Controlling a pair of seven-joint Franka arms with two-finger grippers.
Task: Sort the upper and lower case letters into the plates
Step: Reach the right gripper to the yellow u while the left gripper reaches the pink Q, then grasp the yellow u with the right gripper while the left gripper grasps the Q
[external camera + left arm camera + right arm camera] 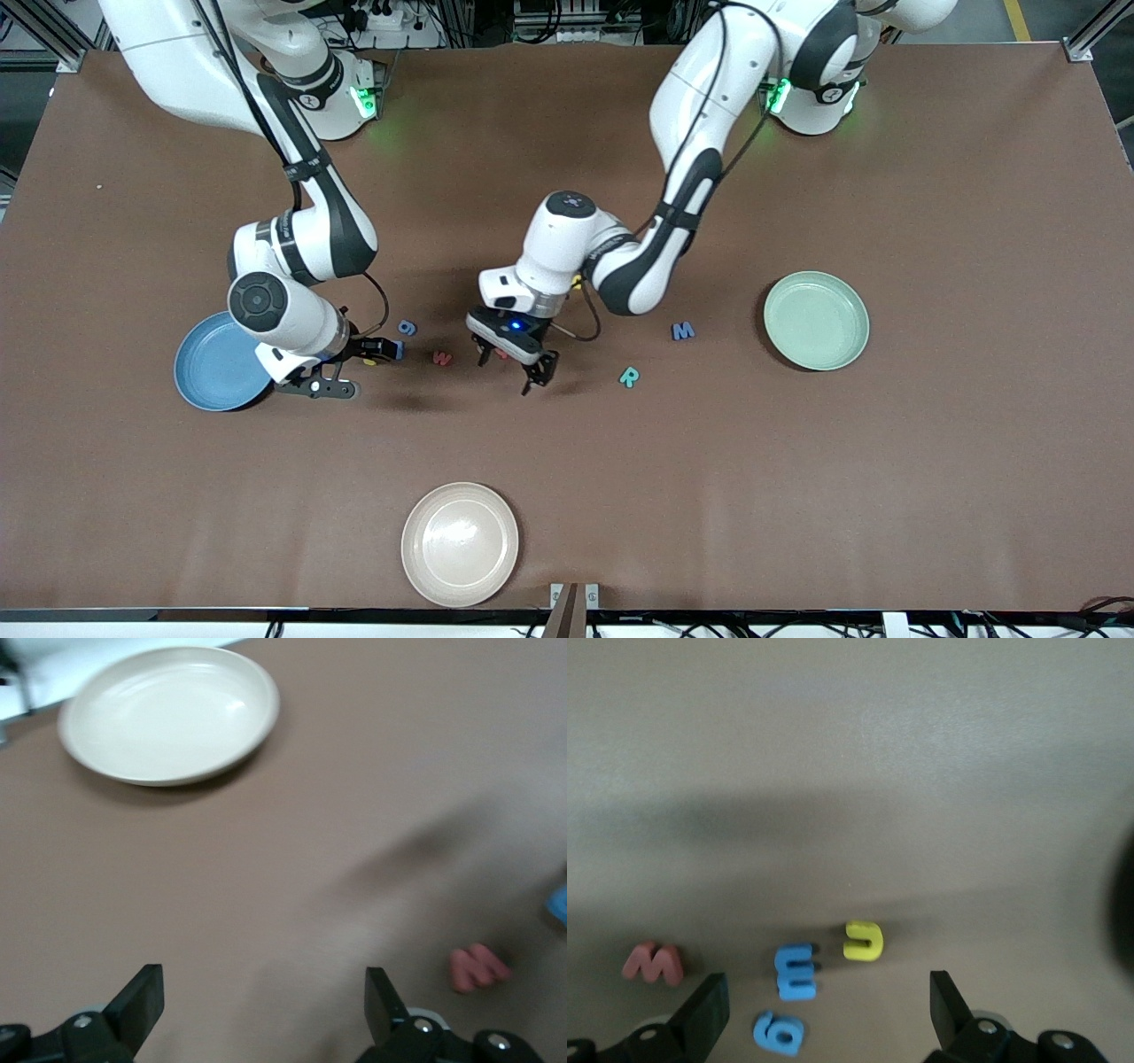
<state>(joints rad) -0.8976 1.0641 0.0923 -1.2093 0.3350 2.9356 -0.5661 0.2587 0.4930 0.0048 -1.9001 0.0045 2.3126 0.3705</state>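
Both plates are empty, nothing sorted yet. The blue plate (pixel 215 377) is at mid-height of the front view at the right arm's end, touching or just under the right arm's wrist. The mint plate (pixel 816 320) is at mid-height, well to the right of the left arm's end. The beige plate (pixel 460 543), bottom centre, isn't part of the job.

Right gripper (pixel 352 368) is low over the table just beside the blue plate, jaws wide, nothing held. In its wrist view (pixel 826 1010) a blue letter (pixel 796 971) sits inside the jaw span with a yellow letter (pixel 863 940) just beside it. A blue g (pixel 779 1032) and a red w (pixel 653 963) are nearby. I can't tell the case of the blue or yellow one.
- My call: pick one, centre it between the fingers, and turn the wrist so they close across its narrow side.
- Those two are close enough that a sloppy descent pinches both or flicks one away.

Left gripper (pixel 514 365) is mid-frame, low, jaws wide and empty. In its wrist view (pixel 262 1001) the pink letter (pixel 477 967) lies outside the span, beside one finger (pixel 383 1001).
- It needs to shift sideways until the letter is centred before going down, otherwise the finger lands on it.

M (pixel 682 331) and R (pixel 629 377) lie between the left gripper and the mint plate, well apart, so they're easy picks later.

The letters look thin and light, so fingers should go down to the table surface before closing. The grippers are near each other, so stagger their moves.
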